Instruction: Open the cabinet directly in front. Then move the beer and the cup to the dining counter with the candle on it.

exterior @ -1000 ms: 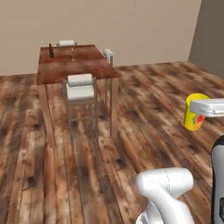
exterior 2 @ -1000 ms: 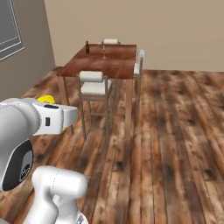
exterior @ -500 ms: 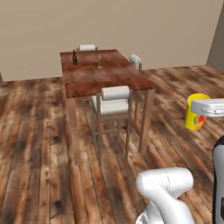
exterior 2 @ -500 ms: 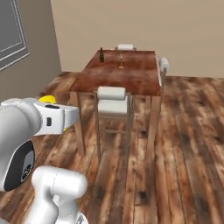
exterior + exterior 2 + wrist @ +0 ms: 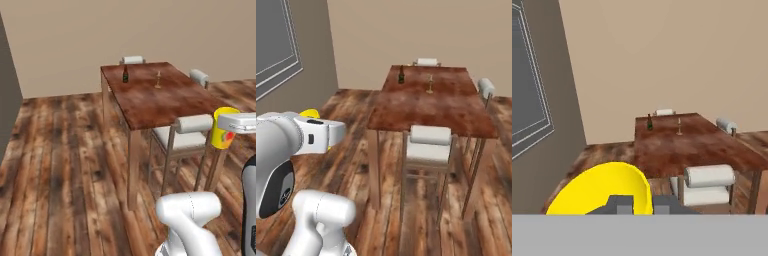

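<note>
My gripper (image 5: 641,205) is shut on the cup (image 5: 602,192), a bright yellow tumbler with a red mark, held up at the right edge of the left base view (image 5: 222,134). In the right base view the cup's rim (image 5: 308,114) peeks out behind the white hand. Ahead stands the dining counter (image 5: 160,100), glossy reddish-brown. At its far end are the beer (image 5: 125,74) and, to its right, the candle (image 5: 158,80). Both also appear in the right base view, beer (image 5: 401,75) and candle (image 5: 430,83). The cabinet is out of view.
A white-cushioned chair (image 5: 187,132) is tucked under the table's near side. Two more chairs stand at the far end (image 5: 132,60) and the right side (image 5: 199,76). A grey wall with a window (image 5: 276,45) lies to the left. Wooden floor (image 5: 65,165) stretches left of the table.
The base has driven closer to the dining counter, so the whole view shifted and the table looms larger. The cup stays in the shut gripper.
</note>
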